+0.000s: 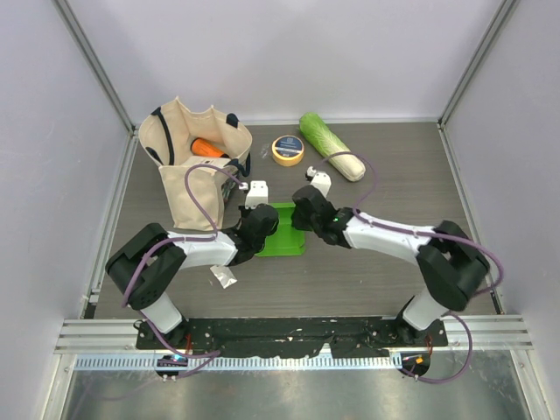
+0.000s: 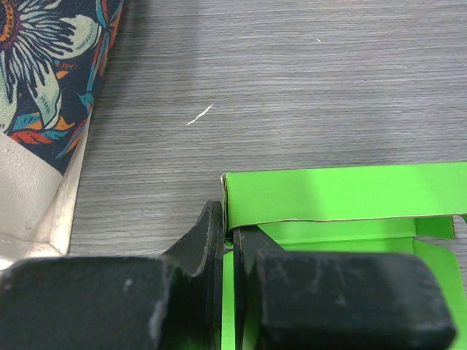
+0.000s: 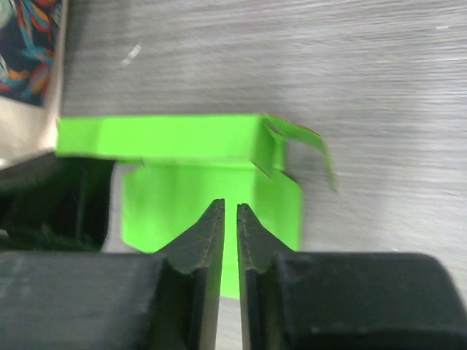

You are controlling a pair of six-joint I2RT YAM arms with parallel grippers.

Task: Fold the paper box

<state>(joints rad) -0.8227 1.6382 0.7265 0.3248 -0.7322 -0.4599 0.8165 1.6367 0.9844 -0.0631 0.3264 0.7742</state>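
Note:
The paper box [image 1: 286, 238] is bright green card lying in the middle of the table, with its far wall standing up. In the left wrist view, my left gripper [image 2: 232, 235] is shut on the box's left wall [image 2: 228, 292], just below the corner where the far wall [image 2: 343, 193] begins. My right gripper [image 3: 230, 208] hovers over the box floor [image 3: 168, 204] with its jaws a narrow slit apart and nothing between them. A small flap [image 3: 310, 142] sticks out at the box's right corner. From above, both grippers, left [image 1: 265, 220] and right [image 1: 302, 208], are apart at the box's far part, with green card showing between them.
A cream tote bag [image 1: 194, 162] with a floral lining [image 2: 44, 73] stands at the back left, close to the box, with an orange item [image 1: 207, 147] inside. A yellow tape roll [image 1: 288, 150] and a pale cabbage [image 1: 331, 145] lie at the back. A small white scrap [image 1: 225, 277] lies front left.

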